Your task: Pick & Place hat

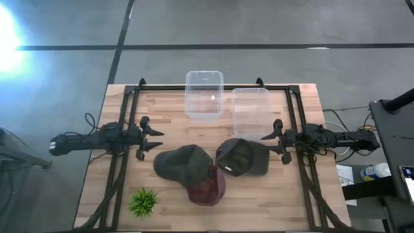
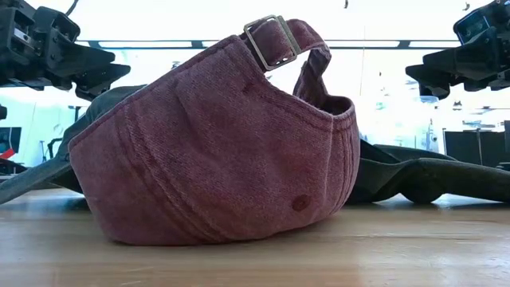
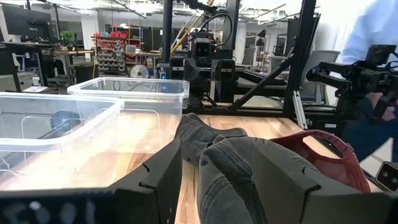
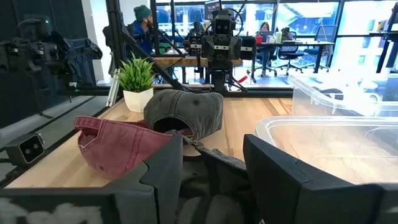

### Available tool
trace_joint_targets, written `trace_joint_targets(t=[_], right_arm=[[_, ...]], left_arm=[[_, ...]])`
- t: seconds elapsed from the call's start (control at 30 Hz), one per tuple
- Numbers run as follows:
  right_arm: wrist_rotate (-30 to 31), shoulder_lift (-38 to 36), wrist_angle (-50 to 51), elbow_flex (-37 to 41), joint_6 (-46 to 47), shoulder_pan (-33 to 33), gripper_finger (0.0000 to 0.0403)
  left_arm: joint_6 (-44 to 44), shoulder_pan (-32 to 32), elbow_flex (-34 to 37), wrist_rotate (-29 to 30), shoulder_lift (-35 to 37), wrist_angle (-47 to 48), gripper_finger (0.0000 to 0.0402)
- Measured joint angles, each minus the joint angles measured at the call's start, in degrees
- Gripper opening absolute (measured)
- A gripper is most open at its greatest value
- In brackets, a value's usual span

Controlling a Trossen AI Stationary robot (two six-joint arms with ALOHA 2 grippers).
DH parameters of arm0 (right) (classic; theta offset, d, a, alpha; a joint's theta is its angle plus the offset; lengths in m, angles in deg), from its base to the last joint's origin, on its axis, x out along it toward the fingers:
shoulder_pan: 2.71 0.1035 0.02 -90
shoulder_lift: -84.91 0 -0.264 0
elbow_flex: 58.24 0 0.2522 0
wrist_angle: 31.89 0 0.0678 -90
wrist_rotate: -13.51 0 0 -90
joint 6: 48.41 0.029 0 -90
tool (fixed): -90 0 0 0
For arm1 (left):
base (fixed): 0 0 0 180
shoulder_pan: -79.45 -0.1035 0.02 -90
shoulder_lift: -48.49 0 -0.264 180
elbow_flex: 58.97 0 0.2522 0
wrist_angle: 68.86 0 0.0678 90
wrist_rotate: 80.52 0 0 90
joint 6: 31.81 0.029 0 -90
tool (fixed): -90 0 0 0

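Observation:
Three caps lie in a cluster on the wooden table: a dark grey cap (image 1: 182, 164) on the left, a dark olive-grey cap (image 1: 243, 157) on the right, and a maroon cap (image 1: 208, 187) nearest the near edge, partly under the grey one. The low view shows the maroon cap (image 2: 215, 151) resting on its crown, strap buckle up. My left gripper (image 1: 157, 140) hovers open just left of the grey cap (image 3: 230, 174). My right gripper (image 1: 264, 144) hovers open just right of the olive cap (image 4: 211, 180). Neither touches anything.
Two clear plastic bins (image 1: 204, 94) (image 1: 250, 110) stand toward the far edge. A small potted plant (image 1: 143, 202) sits near the near-left corner. A black frame (image 1: 213, 87) runs around the table. A person (image 3: 373, 37) stands beyond the table.

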Motion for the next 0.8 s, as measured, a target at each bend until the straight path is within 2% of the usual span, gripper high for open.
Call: trace_joint_targets(t=[0.23,0.33,0.53,0.73,0.8], right_arm=[[0.04,0.0,-0.02,0.0,0.05,0.01,0.0166],[3.85,0.03,-0.63,-0.02,2.1,0.0,0.0166],[4.32,0.17,0.27,0.02,32.88,0.0,0.0166],[4.15,0.07,-0.11,0.02,53.02,0.0,0.0166],[4.2,0.0,-0.59,0.02,53.48,0.0,0.0166]], left_arm=[[0.0,0.02,0.0,0.01,0.0,0.0,0.0181],[-0.02,0.01,0.0,0.02,0.0,0.0,0.0181],[0.0,0.0,0.01,0.01,-0.02,0.0,0.0181],[0.0,0.0,0.0,0.02,-0.1,0.02,0.0181],[0.0,0.01,0.0,0.02,-0.1,0.02,0.0181]])
